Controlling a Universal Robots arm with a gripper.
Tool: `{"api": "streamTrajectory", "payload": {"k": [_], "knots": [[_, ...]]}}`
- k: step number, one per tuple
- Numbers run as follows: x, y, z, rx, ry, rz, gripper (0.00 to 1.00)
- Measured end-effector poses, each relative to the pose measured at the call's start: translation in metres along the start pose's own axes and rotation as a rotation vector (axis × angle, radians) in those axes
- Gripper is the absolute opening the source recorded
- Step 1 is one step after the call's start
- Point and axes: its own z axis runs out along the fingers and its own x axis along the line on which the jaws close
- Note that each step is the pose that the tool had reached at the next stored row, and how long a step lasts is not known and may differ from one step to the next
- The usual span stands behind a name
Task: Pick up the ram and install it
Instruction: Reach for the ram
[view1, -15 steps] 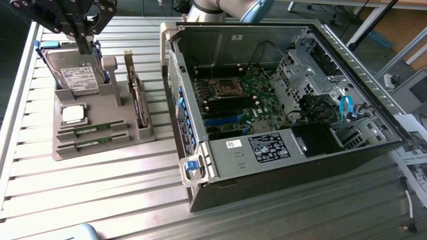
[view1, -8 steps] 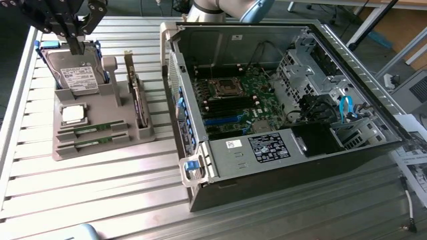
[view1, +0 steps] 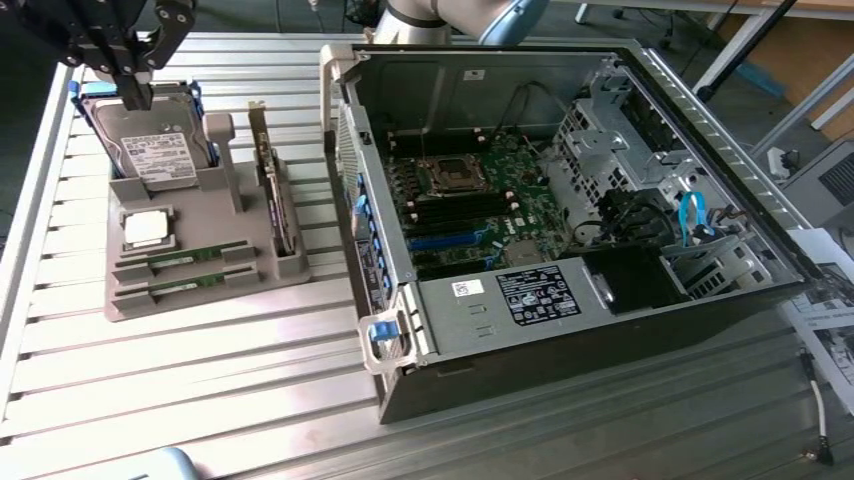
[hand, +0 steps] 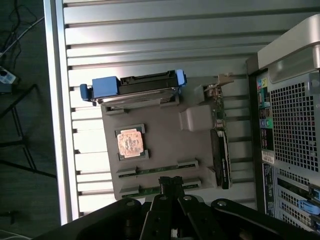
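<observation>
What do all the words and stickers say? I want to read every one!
No words can be read here.
On the hard drive, the white label: print too small to read.
On the computer case, the white sticker: too blurred to read.
Beside it, the black sticker: white print, too small to read.
On the case's inner wall, the small sticker: too small to read.
The printed sheets at the exterior view's right: unreadable.
</observation>
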Motion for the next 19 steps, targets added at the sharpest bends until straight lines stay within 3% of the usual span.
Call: {"api": "streamTrajectory", "payload": {"k": [9, 19], "knots": [[0.001, -0.0004, 0.0, 0.0, 0.0, 0.0, 0.11], [0.0004, -0.0065, -0.0003, 0.0, 0.0, 0.0, 0.11]]}}
